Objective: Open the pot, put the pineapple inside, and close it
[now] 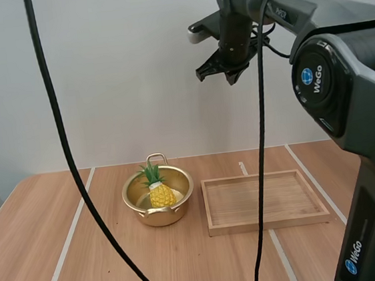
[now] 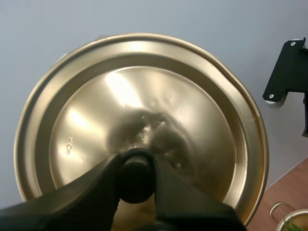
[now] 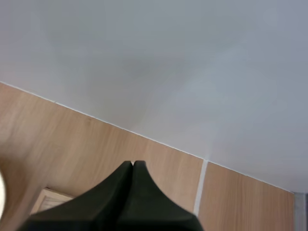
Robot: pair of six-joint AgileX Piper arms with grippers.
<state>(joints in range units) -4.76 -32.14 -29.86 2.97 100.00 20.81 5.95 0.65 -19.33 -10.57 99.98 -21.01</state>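
Left gripper clenched on the black knob of the gold lid, with the lid held clear of the pot. Right gripper is high at upper centre of the high view, fingers pressed together on nothing. Pot stands open mid-frame on the table, pineapple upright inside. Wooden tray lies just to its right.

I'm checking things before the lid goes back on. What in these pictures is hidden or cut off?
High view: the floor of the pot lies hidden under the pineapple.
Left wrist view: the knob of the lid is mostly covered by the left gripper shut on it; the pot is cut off by the edge.
Right wrist view: the tray is cut off by the edge and the shut right gripper.
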